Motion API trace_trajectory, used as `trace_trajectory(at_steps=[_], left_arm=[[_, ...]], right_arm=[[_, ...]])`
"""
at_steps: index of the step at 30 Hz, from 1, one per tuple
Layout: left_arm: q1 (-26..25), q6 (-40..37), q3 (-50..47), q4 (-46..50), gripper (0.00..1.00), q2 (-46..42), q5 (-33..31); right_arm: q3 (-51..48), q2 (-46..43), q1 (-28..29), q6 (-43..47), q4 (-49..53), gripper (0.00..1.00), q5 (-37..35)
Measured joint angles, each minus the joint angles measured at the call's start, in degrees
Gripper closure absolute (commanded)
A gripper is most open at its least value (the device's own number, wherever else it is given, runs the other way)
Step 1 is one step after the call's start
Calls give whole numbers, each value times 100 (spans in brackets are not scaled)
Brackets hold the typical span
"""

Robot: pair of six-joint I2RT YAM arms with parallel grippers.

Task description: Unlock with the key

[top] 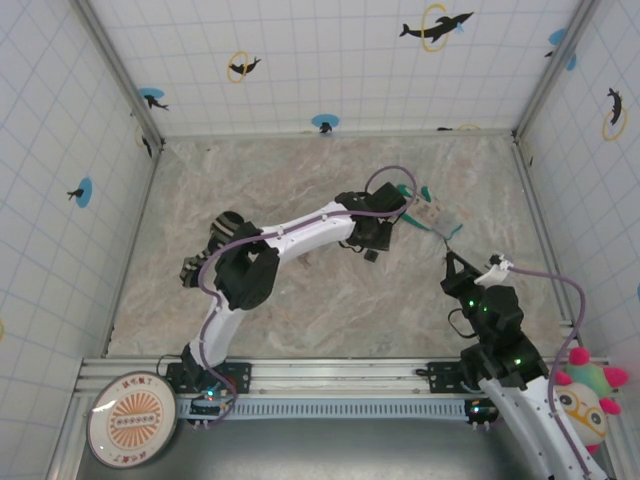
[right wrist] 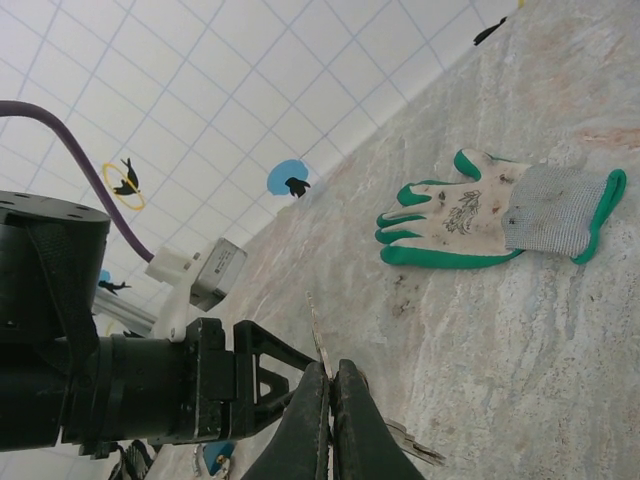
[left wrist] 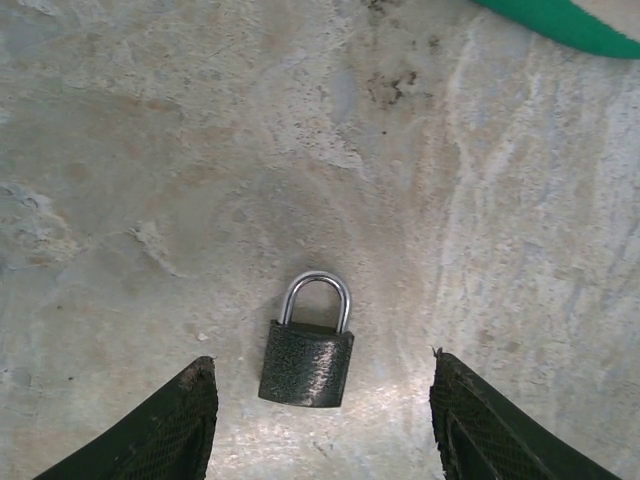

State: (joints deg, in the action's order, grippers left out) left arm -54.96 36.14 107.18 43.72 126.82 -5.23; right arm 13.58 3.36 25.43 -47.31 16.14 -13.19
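Bottom center of the left wrist view, padlock [left wrist: 305, 362] lies between wide-spread left gripper [left wrist: 322, 385]; right gripper [right wrist: 332, 378] pinches the key [right wrist: 318, 338].

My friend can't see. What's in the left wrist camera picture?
A small dark padlock with a silver shackle lies flat on the marbled table, between the left arm's two open black jaws. A green glove edge peeks in at the top right.
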Motion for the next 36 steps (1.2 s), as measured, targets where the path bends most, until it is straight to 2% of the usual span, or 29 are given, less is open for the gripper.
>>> trace_trajectory(at_steps=[14, 22, 34, 36], left_arm=[[0, -22, 24, 85, 44, 481, 31], [-2, -39, 24, 87, 53, 575, 42], [-24, -50, 144, 160, 50, 695, 22], [-24, -81, 175, 197, 55, 713, 22]], right_arm=[[-2, -2, -4, 4, 7, 100, 0], [-17, -20, -4, 0, 4, 100, 0], [-66, -39, -4, -9, 7, 100, -2], [-83, -39, -4, -17, 0, 100, -2]])
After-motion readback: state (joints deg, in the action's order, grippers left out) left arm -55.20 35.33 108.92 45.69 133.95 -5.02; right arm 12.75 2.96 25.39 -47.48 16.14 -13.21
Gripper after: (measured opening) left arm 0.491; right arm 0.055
